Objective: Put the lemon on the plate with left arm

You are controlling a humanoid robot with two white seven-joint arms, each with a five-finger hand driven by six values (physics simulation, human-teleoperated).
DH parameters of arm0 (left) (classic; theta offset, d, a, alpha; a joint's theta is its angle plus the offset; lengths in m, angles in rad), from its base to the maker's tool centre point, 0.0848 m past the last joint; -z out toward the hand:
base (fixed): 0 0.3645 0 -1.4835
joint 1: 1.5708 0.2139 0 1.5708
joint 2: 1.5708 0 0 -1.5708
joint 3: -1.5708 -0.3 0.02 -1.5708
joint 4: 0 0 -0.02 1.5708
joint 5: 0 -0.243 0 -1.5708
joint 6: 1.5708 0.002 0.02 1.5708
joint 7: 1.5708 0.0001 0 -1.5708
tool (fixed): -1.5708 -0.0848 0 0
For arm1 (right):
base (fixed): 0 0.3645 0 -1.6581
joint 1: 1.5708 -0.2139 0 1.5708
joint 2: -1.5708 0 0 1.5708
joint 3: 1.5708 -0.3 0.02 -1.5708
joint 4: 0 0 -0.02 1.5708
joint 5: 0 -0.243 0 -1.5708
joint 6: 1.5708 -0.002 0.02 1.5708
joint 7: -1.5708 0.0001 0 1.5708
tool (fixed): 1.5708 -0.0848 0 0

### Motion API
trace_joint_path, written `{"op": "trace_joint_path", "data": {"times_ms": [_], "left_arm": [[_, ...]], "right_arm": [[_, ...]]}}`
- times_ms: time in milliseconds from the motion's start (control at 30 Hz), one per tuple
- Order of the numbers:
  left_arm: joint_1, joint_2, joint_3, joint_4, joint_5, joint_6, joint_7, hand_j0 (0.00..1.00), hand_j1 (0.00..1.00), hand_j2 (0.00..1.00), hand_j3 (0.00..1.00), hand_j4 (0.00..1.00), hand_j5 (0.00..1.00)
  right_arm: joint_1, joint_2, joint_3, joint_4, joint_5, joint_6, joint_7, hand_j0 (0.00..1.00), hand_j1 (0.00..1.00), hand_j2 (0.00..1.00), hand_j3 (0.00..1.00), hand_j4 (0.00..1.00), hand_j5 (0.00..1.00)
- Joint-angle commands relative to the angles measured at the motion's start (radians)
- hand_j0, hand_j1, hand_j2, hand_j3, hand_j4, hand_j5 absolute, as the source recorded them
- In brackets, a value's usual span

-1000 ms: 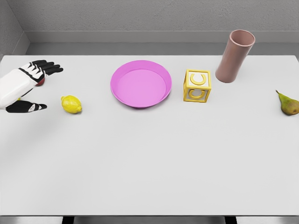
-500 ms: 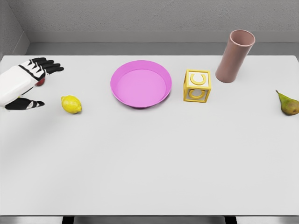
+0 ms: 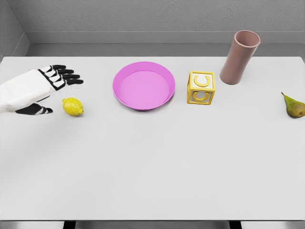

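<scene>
A yellow lemon (image 3: 73, 106) lies on the white table, left of the pink plate (image 3: 144, 86). My left hand (image 3: 50, 90) hovers just left of the lemon, open. Its black fingers (image 3: 66, 76) reach out above and behind the fruit, and the thumb (image 3: 35, 109) points at it from the left. The hand holds nothing and a small gap separates the thumb from the lemon. The plate is empty. My right arm does not show.
A yellow letter block (image 3: 201, 88) stands right of the plate. A tall pink cup (image 3: 239, 57) is behind it at the back right. A green-brown pear (image 3: 294, 106) lies at the right edge.
My left hand has moved right, toward the lemon, with its fingers now stretched past the fruit's far side. The lemon has not moved.
</scene>
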Motion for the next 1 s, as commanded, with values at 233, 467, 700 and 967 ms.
{"op": "trace_joint_path", "data": {"times_ms": [233,467,700,967], "left_arm": [[-0.074,-0.05,-0.139,0.007,-0.008,0.001,-0.026,1.0,1.0,1.0,1.0,1.0,1.0],[-0.143,-0.073,-0.271,0.04,-0.011,0.1,-0.029,1.0,1.0,1.0,1.0,1.0,1.0],[-0.14,-0.073,-0.288,0.055,-0.011,0.189,-0.034,1.0,1.0,1.0,1.0,1.0,1.0],[-0.144,-0.067,-0.291,0.133,-0.011,0.252,-0.084,1.0,1.0,1.0,1.0,1.0,1.0]], "right_arm": [[0.0,0.0,0.0,0.0,-0.001,0.0,0.0,1.0,1.0,1.0,1.0,1.0,1.0],[0.0,0.0,0.0,0.0,-0.001,0.0,0.0,1.0,1.0,1.0,1.0,1.0,1.0],[0.0,0.0,0.0,0.0,-0.001,0.0,0.0,1.0,1.0,1.0,1.0,1.0,1.0],[0.0,0.0,0.0,0.0,-0.001,0.0,0.0,1.0,1.0,1.0,1.0,1.0,1.0]]}}
